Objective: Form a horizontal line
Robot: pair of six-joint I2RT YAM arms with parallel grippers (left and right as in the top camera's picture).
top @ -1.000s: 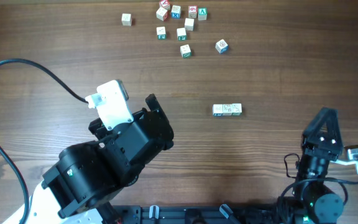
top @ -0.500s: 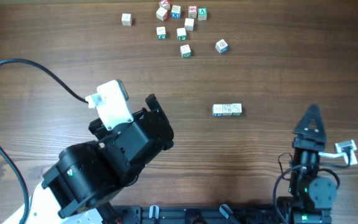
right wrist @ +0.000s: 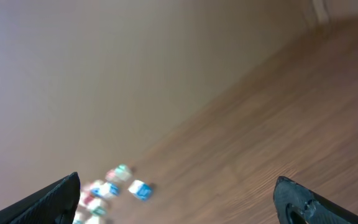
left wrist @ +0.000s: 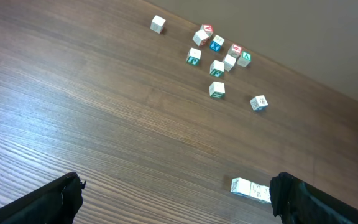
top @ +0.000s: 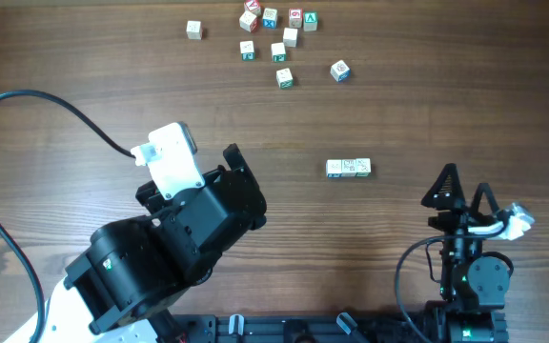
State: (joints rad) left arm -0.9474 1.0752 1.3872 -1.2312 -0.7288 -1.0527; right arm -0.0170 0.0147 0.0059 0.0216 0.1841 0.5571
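Right claw (top: 464, 183) is splayed wide open with nothing in it, down at the near edge of the counter (top: 427, 95). Left claw (left wrist: 179, 202) is spread open and empty too, with just its dark fingertips poking into the bottom corners of its wrist cam. The horizontal line (top: 349, 168) sits mid-counter between the two arms, three cubes touching side to side. The loose cubes (top: 278, 51) are scattered well away at the far edge.
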